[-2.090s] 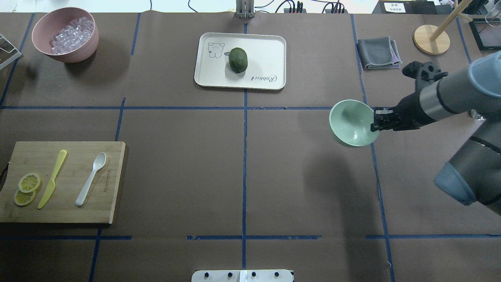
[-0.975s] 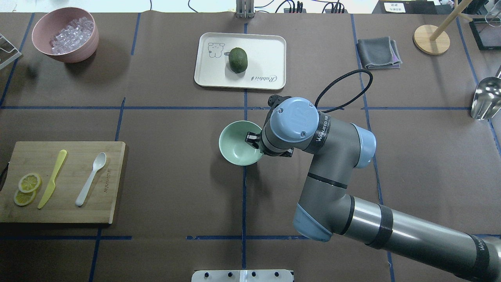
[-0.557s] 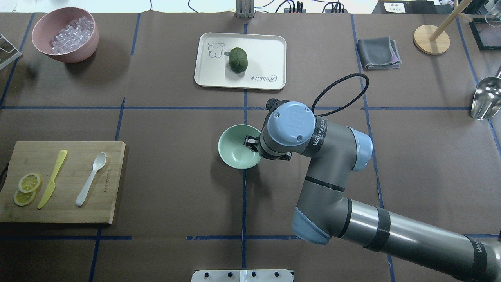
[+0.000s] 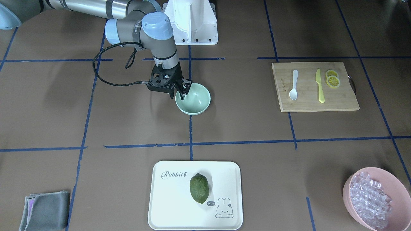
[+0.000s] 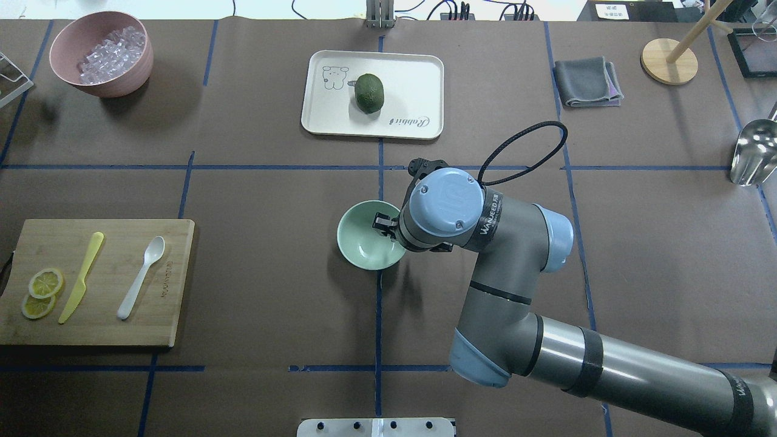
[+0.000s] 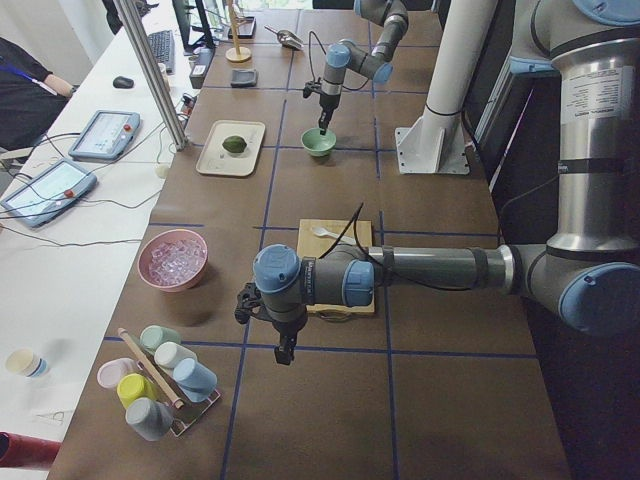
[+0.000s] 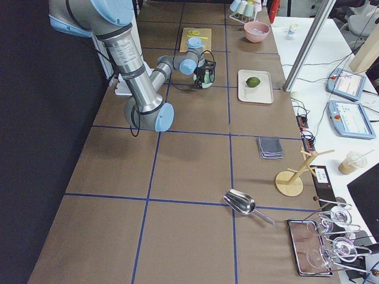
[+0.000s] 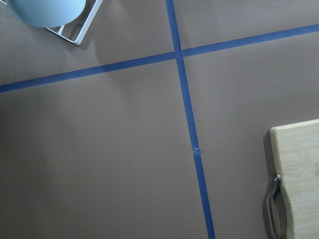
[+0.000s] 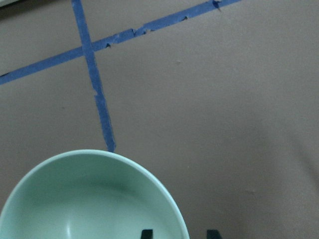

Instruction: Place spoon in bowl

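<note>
While tight in the right hand (image 4: 183,92), smooth round mint-green bowl (image 4: 196,100) on matte brown paper (image 4: 244,128).

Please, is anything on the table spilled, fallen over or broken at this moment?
Nothing stands out. The small mint-green bowl is upright, empty, the right gripper at its rim. The white plastic spoon lies flat on the wooden cutting board.

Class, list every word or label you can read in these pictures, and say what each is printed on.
"Rabbit": on the white tray.
"hi": in a bubble by its rabbit drawing.
"WANJEED": on the right arm, on its band.
Cutting board engraving: too small to read.
</note>
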Tool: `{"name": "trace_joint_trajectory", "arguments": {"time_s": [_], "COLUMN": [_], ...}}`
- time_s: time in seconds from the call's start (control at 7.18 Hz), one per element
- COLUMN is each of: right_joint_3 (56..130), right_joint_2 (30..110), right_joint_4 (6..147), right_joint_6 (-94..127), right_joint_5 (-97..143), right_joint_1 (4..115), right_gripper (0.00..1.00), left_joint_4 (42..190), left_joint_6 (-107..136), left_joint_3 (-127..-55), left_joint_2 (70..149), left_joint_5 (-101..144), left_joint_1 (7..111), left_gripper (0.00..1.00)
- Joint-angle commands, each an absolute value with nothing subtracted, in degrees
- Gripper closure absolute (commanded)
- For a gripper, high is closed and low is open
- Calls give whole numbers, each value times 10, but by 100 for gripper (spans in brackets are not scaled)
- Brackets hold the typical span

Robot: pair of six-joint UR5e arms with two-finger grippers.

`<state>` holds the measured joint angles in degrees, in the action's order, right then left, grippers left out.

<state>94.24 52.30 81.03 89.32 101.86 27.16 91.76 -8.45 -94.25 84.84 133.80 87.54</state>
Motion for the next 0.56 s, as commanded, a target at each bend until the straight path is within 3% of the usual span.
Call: {"name": "trace_joint_trajectory", "arguments": {"time_s": [0.0, 0.42], "right_joint_3": [967, 982], "right_joint_2": [526, 564], "right_joint_4": [844, 955], "right_joint_6": [828, 525], "right_joint_5": [1117, 1199], "right_joint_1": [353, 500], "right_gripper": [0, 0], "left_joint_4": [920, 919], "left_joint_6": [-85, -79], "left_joint_3": [-944, -948], "left_joint_2": [849, 855], "left_joint_5": [1335, 1335], "left_joint_1": [875, 867], "left_gripper": [0, 0]}}
